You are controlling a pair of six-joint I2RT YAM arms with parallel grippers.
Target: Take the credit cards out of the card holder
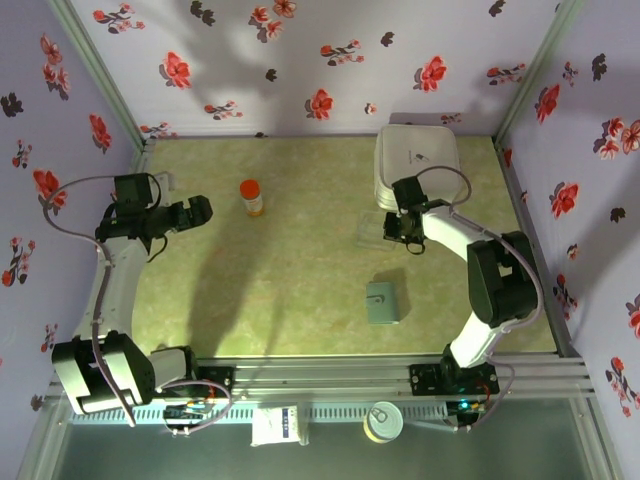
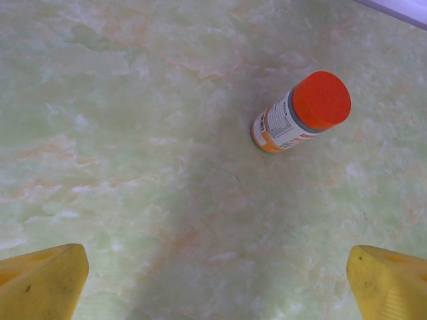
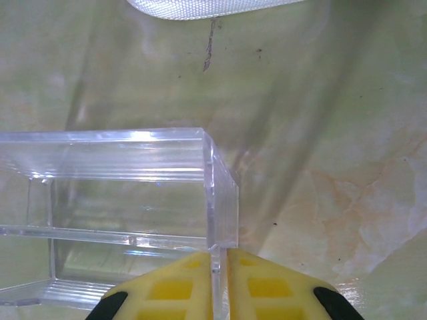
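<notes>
Card holder (image 1: 383,302), small flat grey-blue wallet, near green table's (image 1: 280,300) front edge, long axis near-to-far.
Contents indiscernible; right gripper (image 3: 220,257) pinches clear plastic box (image 3: 127,193) wall; left gripper (image 2: 215,270) gapes wide.

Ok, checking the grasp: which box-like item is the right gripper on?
The clear plastic box: the right gripper pinches its see-through wall; the white box and grey-blue card holder lie apart.
</notes>
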